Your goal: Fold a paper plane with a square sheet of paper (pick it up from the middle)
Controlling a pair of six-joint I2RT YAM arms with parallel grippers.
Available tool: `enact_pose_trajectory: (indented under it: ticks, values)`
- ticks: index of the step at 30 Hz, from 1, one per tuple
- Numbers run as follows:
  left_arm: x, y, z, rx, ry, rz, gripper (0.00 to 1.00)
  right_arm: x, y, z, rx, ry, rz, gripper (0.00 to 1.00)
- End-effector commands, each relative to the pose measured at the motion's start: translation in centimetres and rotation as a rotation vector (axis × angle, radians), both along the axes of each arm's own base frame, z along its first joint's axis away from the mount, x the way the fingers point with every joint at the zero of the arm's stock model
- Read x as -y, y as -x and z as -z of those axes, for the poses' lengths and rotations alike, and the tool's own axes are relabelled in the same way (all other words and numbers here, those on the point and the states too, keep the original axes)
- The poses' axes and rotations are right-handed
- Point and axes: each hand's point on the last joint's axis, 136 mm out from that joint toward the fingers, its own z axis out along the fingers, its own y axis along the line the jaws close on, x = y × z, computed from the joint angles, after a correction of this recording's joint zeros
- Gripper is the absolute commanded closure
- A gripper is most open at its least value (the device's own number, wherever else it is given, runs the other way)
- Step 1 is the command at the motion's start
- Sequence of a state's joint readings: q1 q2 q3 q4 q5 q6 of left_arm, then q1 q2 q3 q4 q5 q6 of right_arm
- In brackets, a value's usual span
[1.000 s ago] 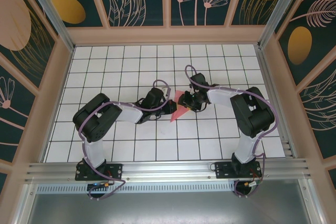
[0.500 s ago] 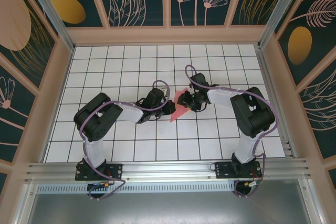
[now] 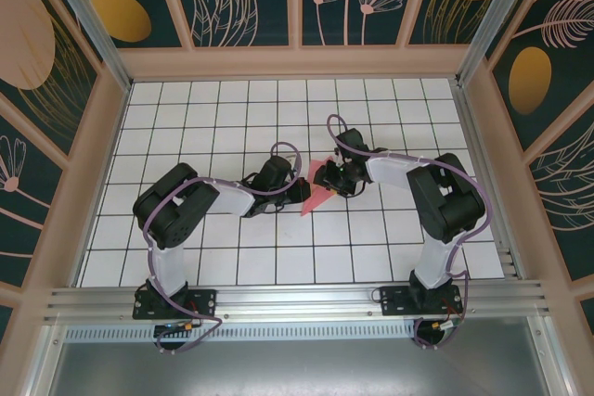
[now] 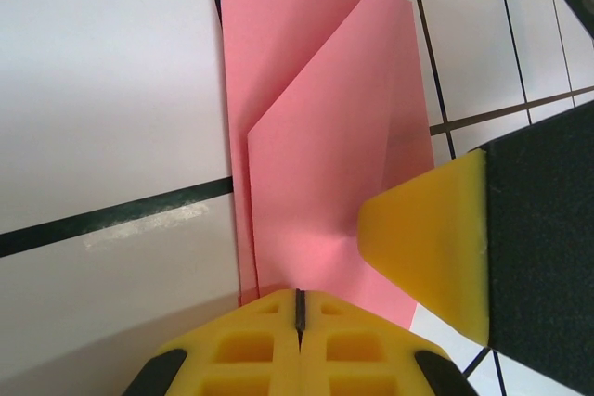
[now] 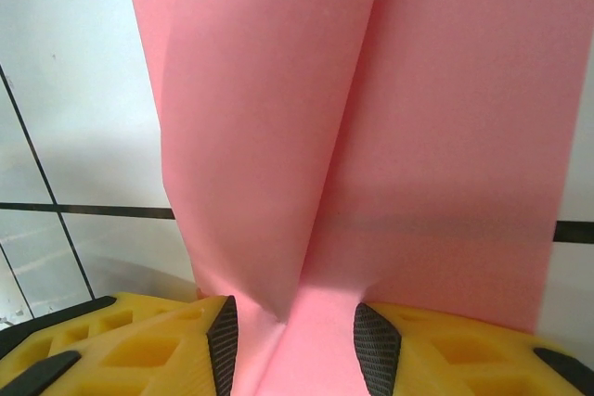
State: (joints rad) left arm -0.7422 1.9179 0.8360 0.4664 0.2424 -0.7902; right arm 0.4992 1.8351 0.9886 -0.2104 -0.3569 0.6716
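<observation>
Near the middle of the bench (image 3: 186, 118), the paper (image 3: 313, 197) lies between the two claws, already partly folded. From above it reads as a narrow wedge. Its long axis runs from the far side toward the near edge, leaning a little left, with the pointed end nearest the arms' bases.

The left claw (image 3: 299, 190) meets the paper from the left. In its wrist view the yellow fingers (image 4: 251, 340) are pressed fully together, and the paper's (image 4: 316, 136) end runs right up to their seam. It looks pinched there, though the exact contact is hidden under the tips. One layer lies over another, its slanted edge rising to the upper right.

The right claw (image 3: 334, 183) comes in from the right. One of its yellow fingers (image 4: 427, 248) touches the paper's face and makes a small dimple. In the right wrist view this claw (image 5: 297, 340) stands partly apart. The paper (image 5: 371, 118) passes between its black pads (image 5: 223, 340), with a crease running away from them up the view.
</observation>
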Motion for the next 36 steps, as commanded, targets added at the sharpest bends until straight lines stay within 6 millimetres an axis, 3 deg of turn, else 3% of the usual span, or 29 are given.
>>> enact_pose_trajectory:
  ticks: [1,10,14,17,24,26,28,33,36]
  values:
    - [-0.4,-0.2,0.9,-0.016,-0.035,-0.003,0.97,6.1,4.6,8.6,-0.198,0.307,0.055,0.55]
    - [-0.9,-0.2,1.6,-0.027,-0.07,-0.024,0.97,6.2,4.9,9.0,-0.209,0.318,0.05,0.55]
    - [-1.1,0.0,2.3,-0.048,-0.088,-0.02,1.0,5.5,4.3,7.9,-0.184,0.276,0.044,0.56]
    - [-1.4,0.6,3.1,-0.072,-0.113,-0.008,1.0,3.8,2.4,4.6,-0.104,0.19,0.033,0.56]
    - [-2.4,1.6,4.3,-0.092,-0.172,0.024,1.0,1.4,-2.2,-6.6,0.172,-0.009,0.019,0.55]
    - [-2.5,1.6,4.5,-0.095,-0.179,0.022,1.0,1.1,-2.5,-8.0,0.216,-0.061,0.006,0.56]
    - [-2.4,1.6,4.6,-0.098,-0.18,0.023,1.0,0.6,-2.3,-8.1,0.235,-0.094,-0.029,0.59]
    - [-2.6,1.4,4.7,-0.1,-0.196,0.016,1.0,-0.6,-1.8,-6.3,0.222,-0.143,-0.109,0.87]
    - [-2.8,1.5,4.8,-0.104,-0.21,0.013,1.0,-1.4,-1.6,-5.5,0.215,-0.18,-0.147,0.92]
